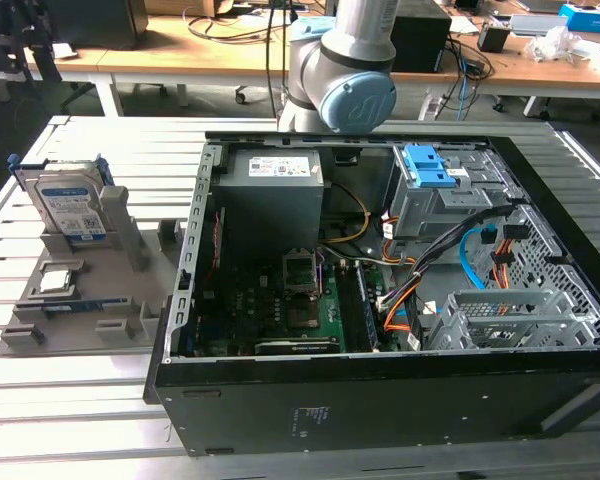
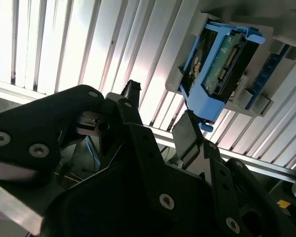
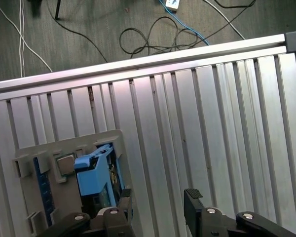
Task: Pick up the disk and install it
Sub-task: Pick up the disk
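Two black fingers [image 3: 192, 201] of the claw [image 3: 158, 206] stand well apart in the first wrist view, released, with bare slats of the counter [image 3: 227, 123] showing in the gap. The second wrist view shows the same open claw [image 2: 159, 112], empty.

The disk [image 1: 70, 205] stands on edge in a grey holder [image 1: 130, 240] that rests on the counter near its edge at the exterior view's left. Its labelled silver face is turned towards the exterior camera, and bright blue rails run along its sides. In the second wrist view the disk [image 2: 219, 64] is seen end-on, with its connector and dark circuit board framed by the blue rails. In the first wrist view its blue rail [image 3: 96, 175] lies just beside one finger and outside the gap; how high the finger sits over it cannot be told.

One small square chip [image 1: 58, 280] lies flat on the holder's base, nearer the counter's front edge than the disk.

An open computer case [image 1: 380, 400] lies on its side over the middle of the counter, just beside the holder. Inside it sit a grey power supply [image 1: 272, 190], a green motherboard [image 1: 290, 310] and a grey drive cage with a blue latch on top. The arm [image 1: 345, 80] rises at the counter's far edge, behind the case.

Beyond the counter's edge rail, loose cables [image 3: 153, 34] lie on the dark floor [image 3: 89, 29].
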Robot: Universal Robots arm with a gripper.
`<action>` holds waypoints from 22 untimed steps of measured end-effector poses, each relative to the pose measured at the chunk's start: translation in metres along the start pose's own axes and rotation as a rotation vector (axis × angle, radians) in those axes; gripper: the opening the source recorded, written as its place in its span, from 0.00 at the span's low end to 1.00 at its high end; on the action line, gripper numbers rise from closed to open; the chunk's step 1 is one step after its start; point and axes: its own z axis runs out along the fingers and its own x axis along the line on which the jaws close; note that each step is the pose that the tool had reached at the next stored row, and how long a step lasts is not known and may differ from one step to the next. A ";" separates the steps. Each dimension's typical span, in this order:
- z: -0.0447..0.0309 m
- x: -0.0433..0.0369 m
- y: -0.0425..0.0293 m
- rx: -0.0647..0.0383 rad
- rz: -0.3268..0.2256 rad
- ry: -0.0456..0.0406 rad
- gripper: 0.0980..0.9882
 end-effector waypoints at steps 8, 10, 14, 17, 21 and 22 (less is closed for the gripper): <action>0.0020 -0.0118 -0.0028 0.000 0.000 0.0011 0.50; 0.0040 -0.0125 -0.0037 0.000 0.000 0.0016 0.50; 0.0056 -0.0115 -0.0038 0.000 -0.003 0.0016 0.50; 0.0072 0.0155 -0.0075 0.001 -0.006 0.0049 0.50; 0.0078 0.0262 -0.0093 0.001 -0.006 0.0049 0.50; 0.0079 0.0286 -0.0096 0.001 -0.007 0.0049 0.50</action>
